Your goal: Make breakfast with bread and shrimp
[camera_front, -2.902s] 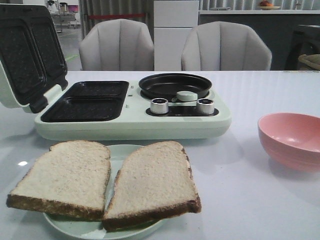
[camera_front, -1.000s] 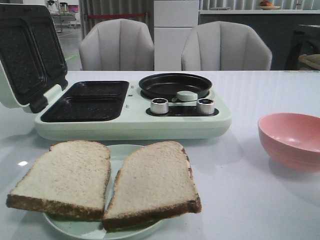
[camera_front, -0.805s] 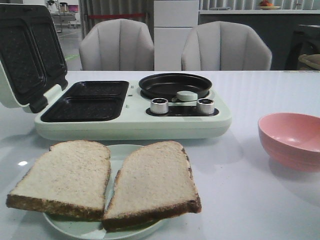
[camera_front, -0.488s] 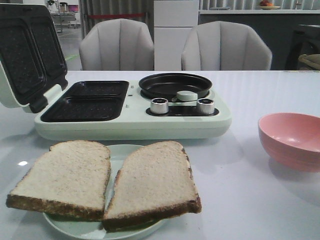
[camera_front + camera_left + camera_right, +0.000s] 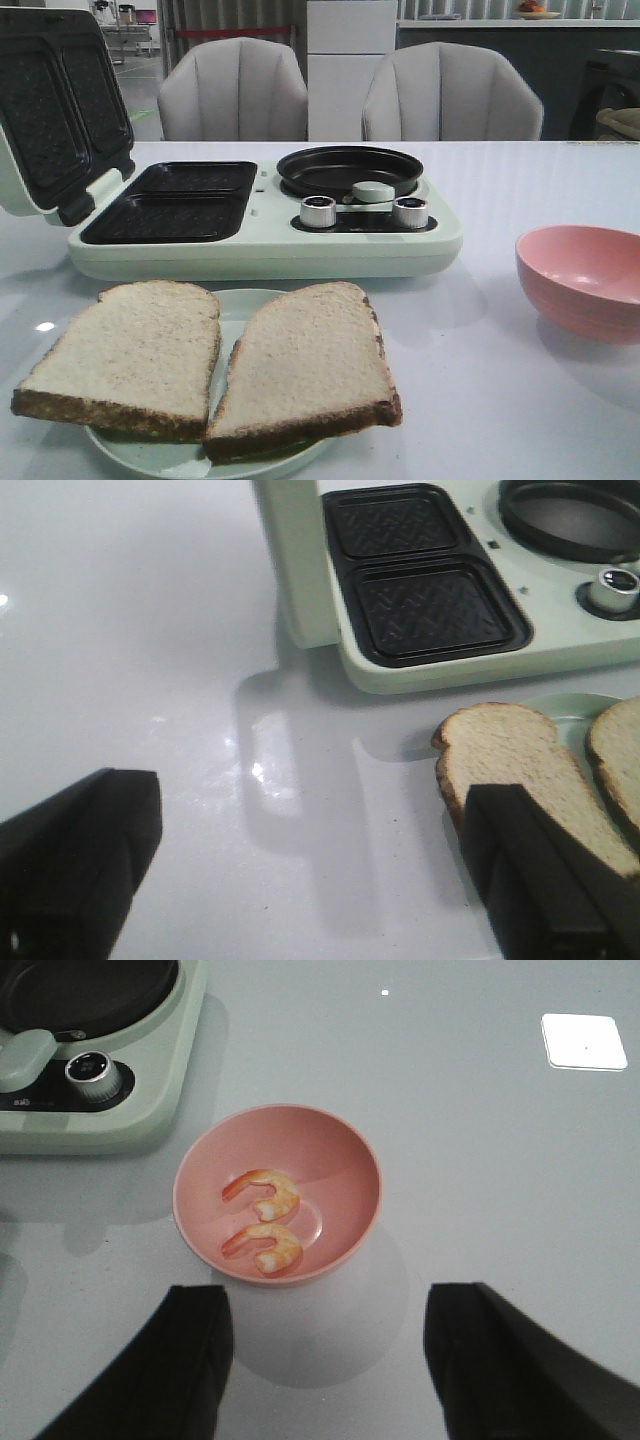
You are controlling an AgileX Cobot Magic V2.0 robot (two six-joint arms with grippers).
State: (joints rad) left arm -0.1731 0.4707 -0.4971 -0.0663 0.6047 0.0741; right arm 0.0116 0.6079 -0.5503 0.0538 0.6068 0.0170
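Two slices of bread [image 5: 205,365] lie side by side on a pale green plate [image 5: 240,305] at the near edge of the white table [image 5: 500,400], their dark crusts toward the camera and their inner edges touching. Just behind the plate stands a pale green breakfast maker [image 5: 265,235] with its lid [image 5: 55,110] tilted open on the left, two black sandwich plates [image 5: 175,200] exposed, a round black pan [image 5: 350,170] on its right half and two silver knobs [image 5: 318,212] in front of the pan. To the right of the machine, well apart from the bread, sits a pink bowl [image 5: 580,280]; from the front its inside cannot be seen.

The right wrist view looks down into that bowl and shows two small curled orange-pink shrimp [image 5: 262,1193] lying one beside the other on its floor. The right gripper [image 5: 325,1360] hangs above the table just short of the bowl, its black fingers spread wide and holding nothing.

The left gripper [image 5: 310,875] is likewise spread wide and empty, low over the table, one finger [image 5: 545,870] overlapping the near corner of the left slice in the view; whether it touches the bread cannot be told
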